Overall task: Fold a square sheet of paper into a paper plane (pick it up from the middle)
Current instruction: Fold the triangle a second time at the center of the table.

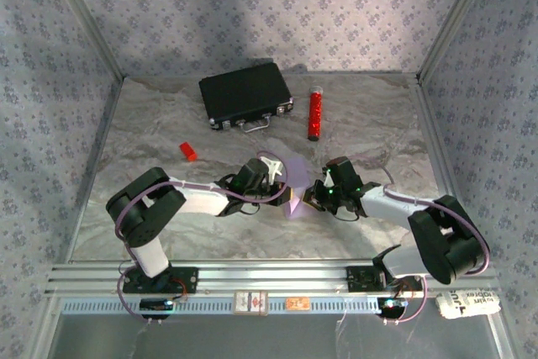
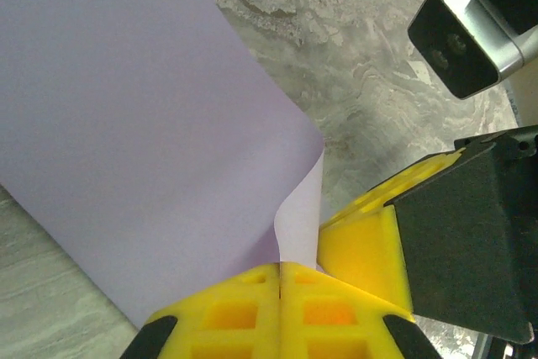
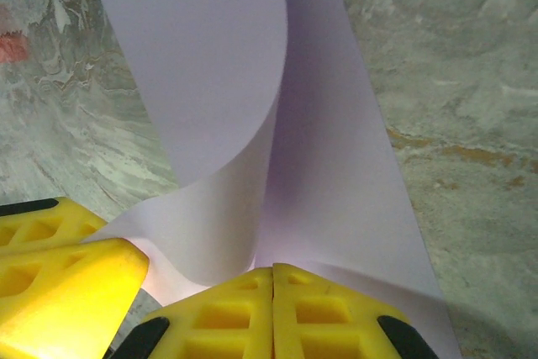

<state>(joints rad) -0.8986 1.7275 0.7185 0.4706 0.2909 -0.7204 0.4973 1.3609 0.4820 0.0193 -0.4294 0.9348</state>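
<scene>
Pinching the square sheet of paper (image 1: 293, 195) with left tool (image 2: 280, 271), closed tight on one edge, and with right tool (image 3: 273, 273), closed tight just beside it. Curled upward over bench (image 1: 370, 124), 5 o'clock from black case (image 1: 245, 94), 6 o'clock from red cylinder (image 1: 316, 115).

Desk (image 1: 370, 132) — case (image 1: 245, 96) back centre; cylinder (image 1: 315, 113) just right of it; small block (image 1: 187, 151) nearer, left; sheet of paper (image 1: 296, 203) nearest, between left tool (image 2: 280, 283) and right tool (image 3: 273, 287) — both touching it.

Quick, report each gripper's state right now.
Left gripper: shut on the square sheet of paper.
Right gripper: shut on the same sheet.
</scene>
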